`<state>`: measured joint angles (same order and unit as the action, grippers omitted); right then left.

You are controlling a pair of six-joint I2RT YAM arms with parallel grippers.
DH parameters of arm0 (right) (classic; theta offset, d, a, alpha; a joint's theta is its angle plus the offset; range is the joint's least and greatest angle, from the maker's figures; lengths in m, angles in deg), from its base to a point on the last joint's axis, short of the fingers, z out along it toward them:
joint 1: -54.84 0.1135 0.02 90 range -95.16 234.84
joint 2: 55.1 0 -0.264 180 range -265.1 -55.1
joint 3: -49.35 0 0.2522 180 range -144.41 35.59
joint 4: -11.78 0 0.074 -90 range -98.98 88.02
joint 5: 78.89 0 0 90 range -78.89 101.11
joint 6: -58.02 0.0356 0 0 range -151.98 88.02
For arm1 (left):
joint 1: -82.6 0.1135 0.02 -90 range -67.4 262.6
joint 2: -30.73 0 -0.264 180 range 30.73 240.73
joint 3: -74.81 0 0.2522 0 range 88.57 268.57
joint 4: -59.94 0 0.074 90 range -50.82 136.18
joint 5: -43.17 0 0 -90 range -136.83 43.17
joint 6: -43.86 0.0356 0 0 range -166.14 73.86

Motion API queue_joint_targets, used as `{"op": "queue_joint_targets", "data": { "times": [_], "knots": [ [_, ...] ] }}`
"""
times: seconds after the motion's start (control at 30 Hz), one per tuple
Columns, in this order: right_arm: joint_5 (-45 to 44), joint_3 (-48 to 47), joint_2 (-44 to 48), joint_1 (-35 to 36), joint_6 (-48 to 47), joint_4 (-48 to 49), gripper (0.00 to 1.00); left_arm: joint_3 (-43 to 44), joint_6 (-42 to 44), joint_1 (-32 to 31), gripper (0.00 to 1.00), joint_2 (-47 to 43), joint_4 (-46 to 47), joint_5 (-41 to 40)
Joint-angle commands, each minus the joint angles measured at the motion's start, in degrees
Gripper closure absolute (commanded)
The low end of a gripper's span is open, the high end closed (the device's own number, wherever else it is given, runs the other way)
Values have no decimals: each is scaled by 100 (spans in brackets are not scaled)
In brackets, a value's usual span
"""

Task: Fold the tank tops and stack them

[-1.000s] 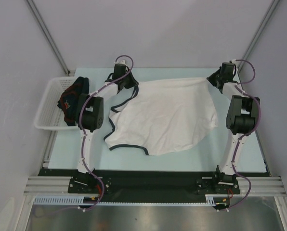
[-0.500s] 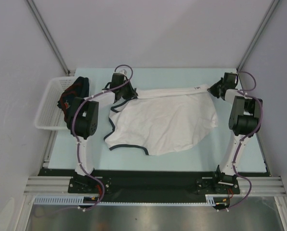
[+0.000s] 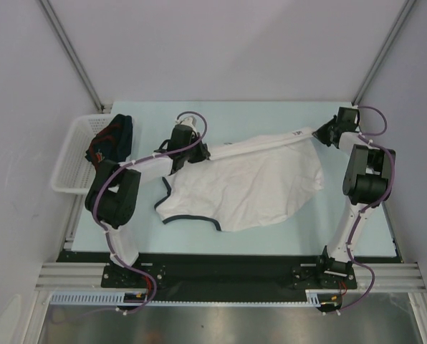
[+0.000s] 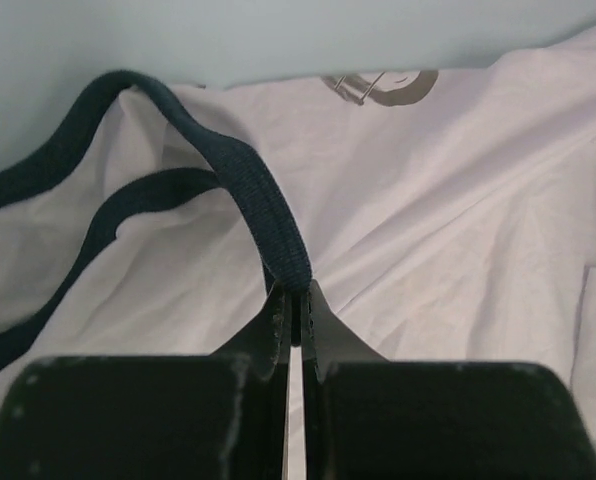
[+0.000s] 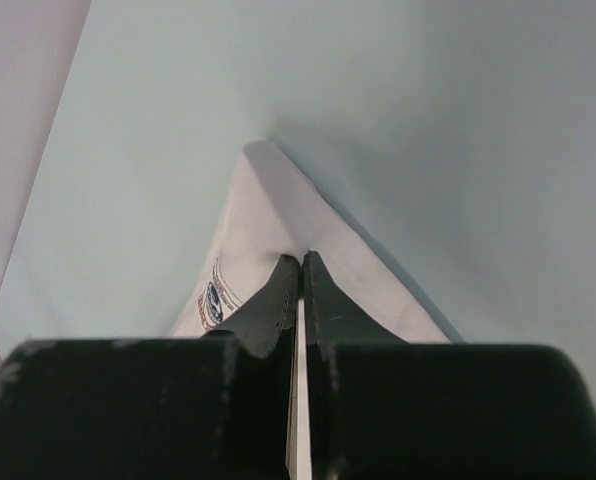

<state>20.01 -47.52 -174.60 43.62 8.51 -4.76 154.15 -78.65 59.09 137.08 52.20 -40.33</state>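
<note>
The white tank top [image 3: 249,186] with dark trim lies spread across the middle of the table. Its far edge is lifted and pulled taut between my two grippers. My left gripper [image 3: 192,150] is shut on the dark strap [image 4: 268,215], pinched at the fingertips [image 4: 296,292] over the white cloth [image 4: 448,200]. My right gripper [image 3: 316,133] is shut on the top's white corner [image 5: 268,195], fingertips [image 5: 300,262] beside a small printed label [image 5: 211,300]. The navy tank top [image 3: 109,140] with dark-red trim lies bunched in the basket at the left.
A white plastic basket [image 3: 66,172] stands at the table's left edge. The pale blue table [image 3: 271,115] is closed in by grey walls at the back and both sides. The arm bases sit on the near rail.
Both grippers have moved toward the near side with the white top's far edge. That edge is still off the table and now hangs as a taut band over the rest of the cloth.
</note>
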Motion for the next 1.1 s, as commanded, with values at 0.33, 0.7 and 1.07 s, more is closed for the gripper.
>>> {"op": "queue_joint_targets", "data": {
  "times": [0.33, 0.7, 1.07],
  "knots": [
    [-530, 567, 471, -143, 170, -12, 100, -1230, -247, -365, 100, -694, 548, -896],
    [-741, 1112, 700, -143, 275, 182, 93, -1803, -247, -488, 83, -1028, 874, -782],
    [-882, 1700, 1357, -152, 187, 514, 50, -2277, -238, -646, 48, -1641, 866, -1002]
  ]
}}
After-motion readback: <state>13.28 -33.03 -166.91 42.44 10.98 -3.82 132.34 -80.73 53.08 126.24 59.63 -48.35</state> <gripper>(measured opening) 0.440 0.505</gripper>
